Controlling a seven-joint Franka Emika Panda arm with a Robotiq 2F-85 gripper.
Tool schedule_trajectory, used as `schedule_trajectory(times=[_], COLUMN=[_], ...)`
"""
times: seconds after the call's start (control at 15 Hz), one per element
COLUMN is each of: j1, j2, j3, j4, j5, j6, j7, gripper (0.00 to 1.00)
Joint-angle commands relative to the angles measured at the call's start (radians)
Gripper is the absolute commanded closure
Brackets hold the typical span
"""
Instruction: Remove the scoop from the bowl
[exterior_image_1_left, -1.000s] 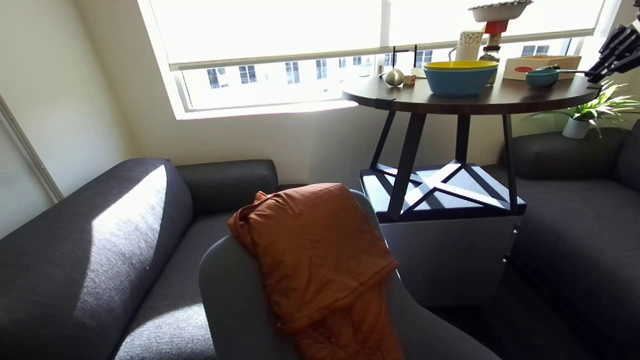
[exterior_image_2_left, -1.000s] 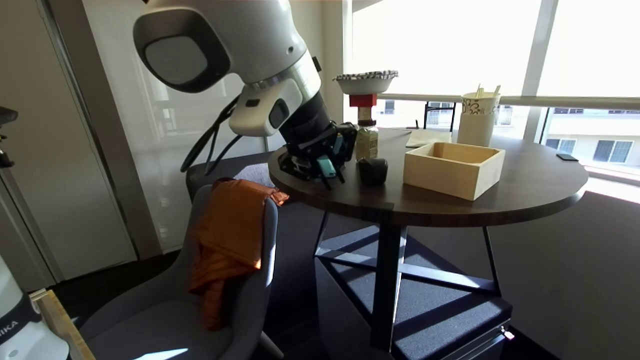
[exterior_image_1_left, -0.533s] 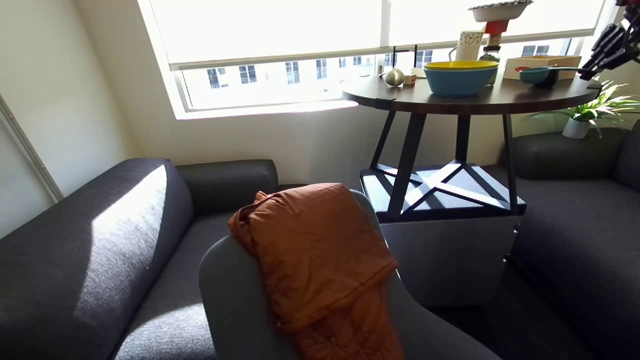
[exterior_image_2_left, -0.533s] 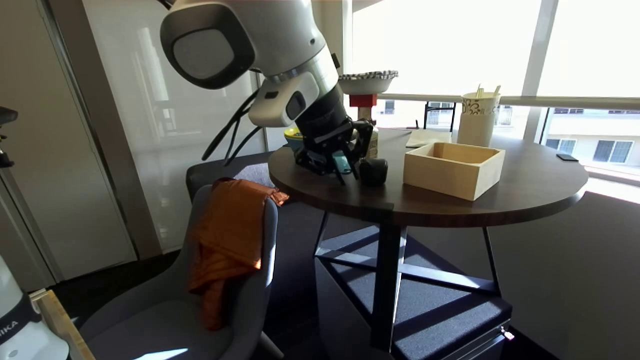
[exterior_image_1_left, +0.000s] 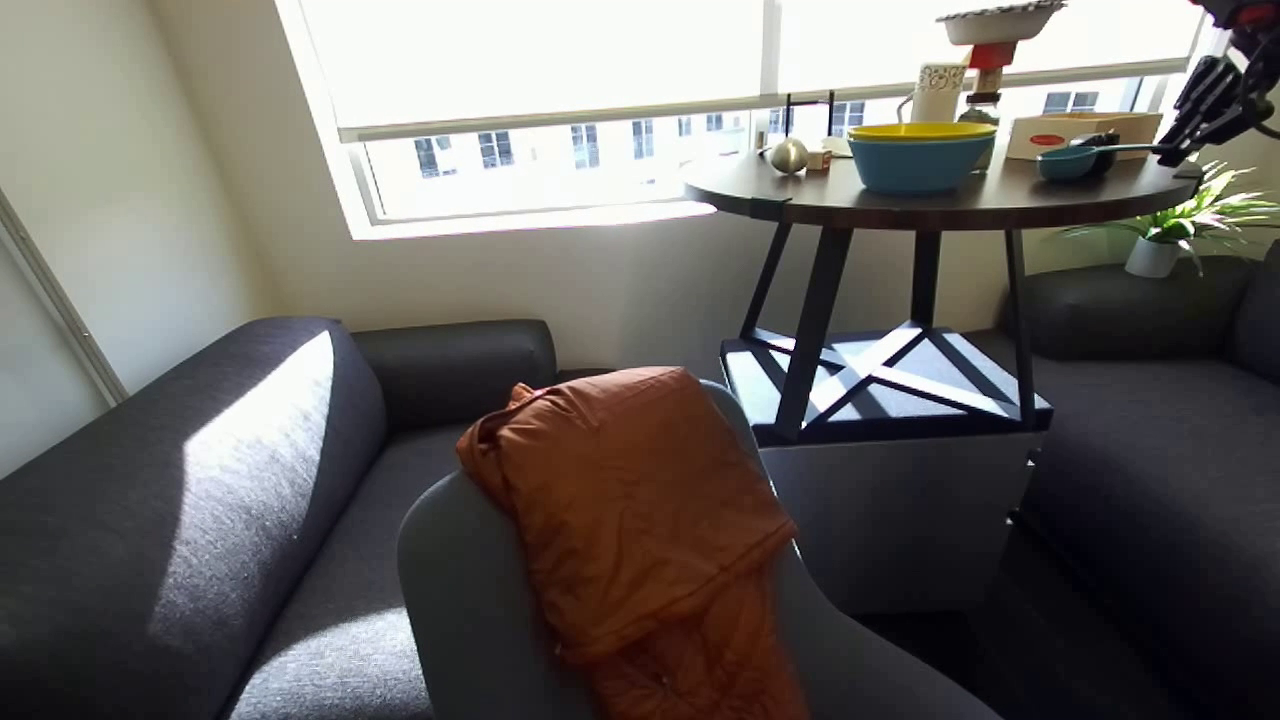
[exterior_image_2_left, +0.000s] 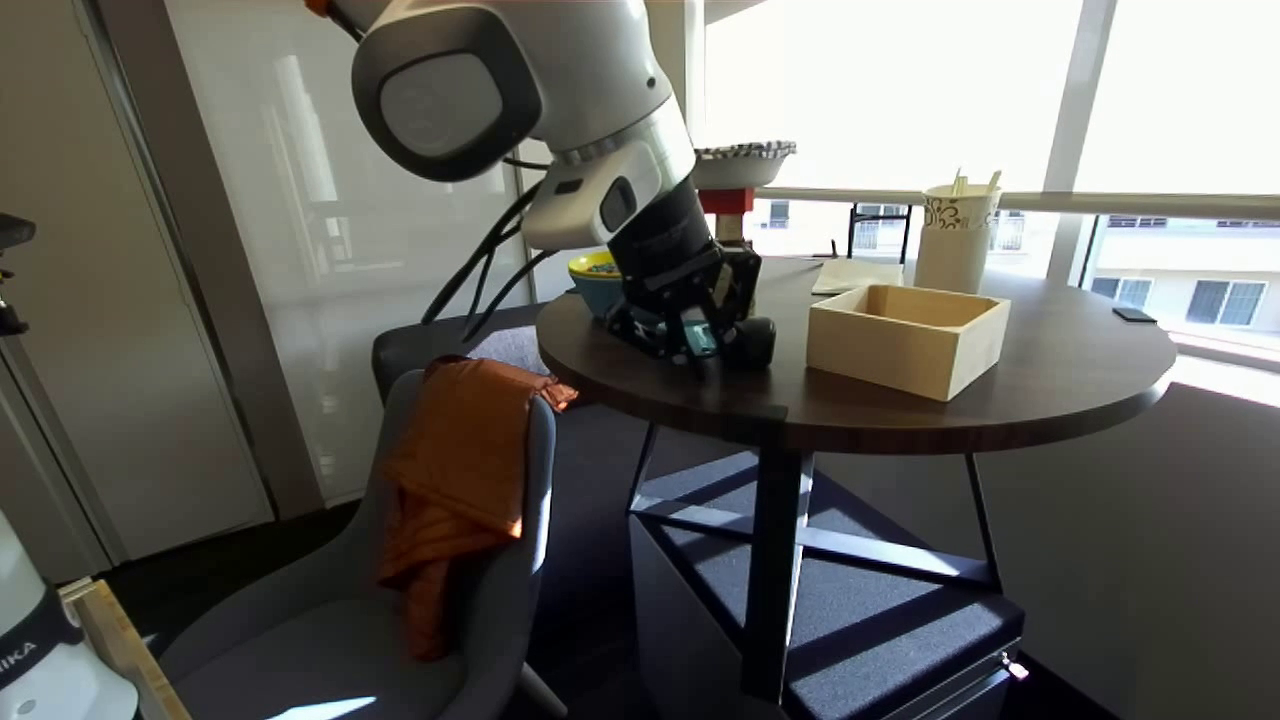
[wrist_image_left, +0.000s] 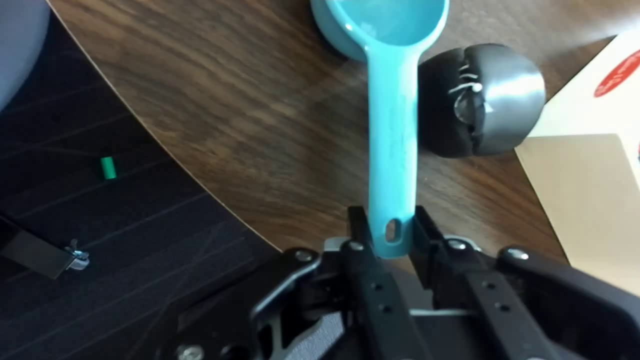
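Observation:
The turquoise scoop (wrist_image_left: 392, 120) is in my gripper (wrist_image_left: 387, 220), whose fingers are shut on the holed end of its handle. The scoop's cup faces up, low over the dark round table; I cannot tell whether it touches. In an exterior view the scoop (exterior_image_1_left: 1068, 163) is well to the right of the blue bowl (exterior_image_1_left: 920, 165) with a yellow bowl nested in it. In an exterior view my gripper (exterior_image_2_left: 705, 365) largely hides the scoop (exterior_image_2_left: 701, 340). There the bowl (exterior_image_2_left: 600, 292) stands behind the gripper with small colored contents. The bowl is out of the wrist view.
A black rounded object (wrist_image_left: 500, 100) lies right beside the scoop's handle; an exterior view shows it too (exterior_image_2_left: 755, 343). A light wooden box (exterior_image_2_left: 880, 350) stands beyond it. A stacked bottle with a white bowl (exterior_image_2_left: 742, 172) stands behind. The table edge (wrist_image_left: 175, 160) runs close to the gripper.
The gripper has carried the scoop toward the black object and the wooden box. The black object now looks tipped. The bowl has not moved.

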Motion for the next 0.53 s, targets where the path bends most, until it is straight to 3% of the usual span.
schedule_trajectory(times=[0.0,0.27,0.47], j1=[0.007,0.001,-0.008], j2=[0.015,-0.005,-0.049], j3=[0.004,-0.005,-0.027], j4=[0.017,0.007,-0.004], j5=[-0.069,-0.094,-0.045], j6=[-0.003,-0.006,-0.041], j7=[0.051,0.057,-0.021], gripper=[0.44,0.16,0.00])
